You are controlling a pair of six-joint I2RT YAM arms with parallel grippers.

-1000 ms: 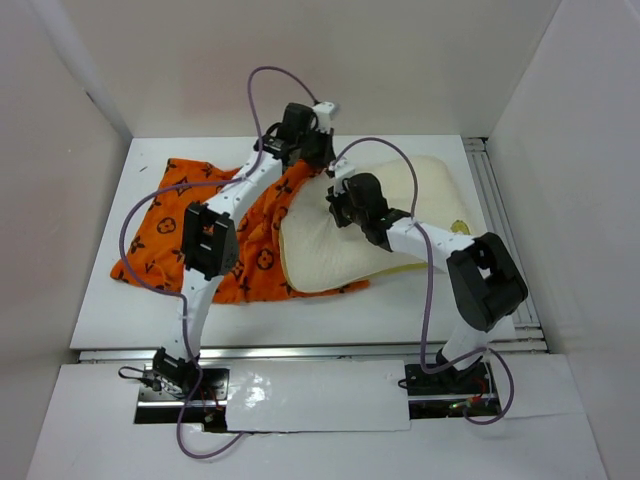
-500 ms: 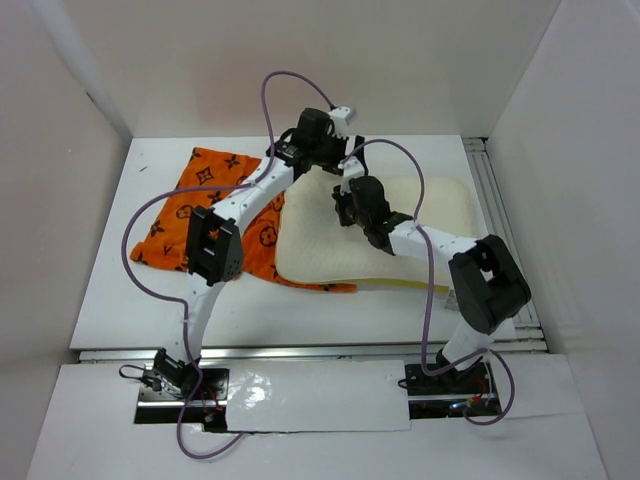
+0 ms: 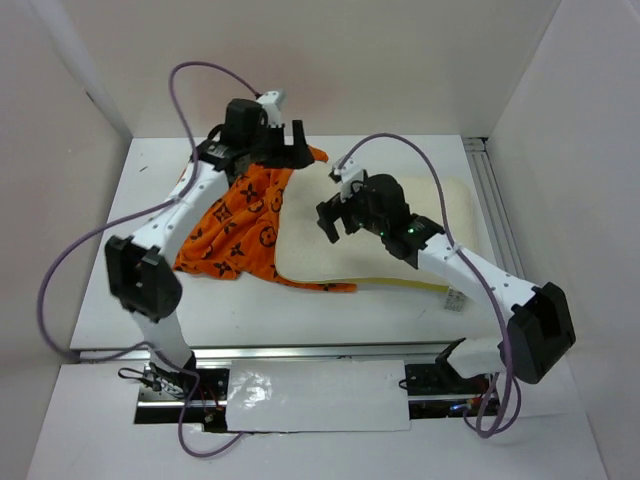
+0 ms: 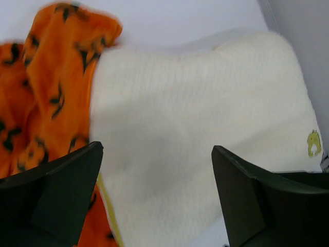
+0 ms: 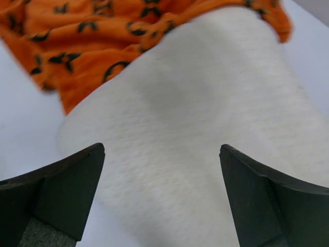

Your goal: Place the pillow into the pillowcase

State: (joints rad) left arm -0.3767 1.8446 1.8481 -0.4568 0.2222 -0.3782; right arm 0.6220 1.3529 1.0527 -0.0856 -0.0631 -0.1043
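Both splayed over pillow: L hand, R hand.

I'm looking down on a white bench boxed in by three plain, pale panels: a far wall, a left wall and a right wall. A metal rail runs along the bench's right edge, and another rail crosses its near edge. Nearer still lies a glossy white sheet. The light is even and soft, with faint shadows.
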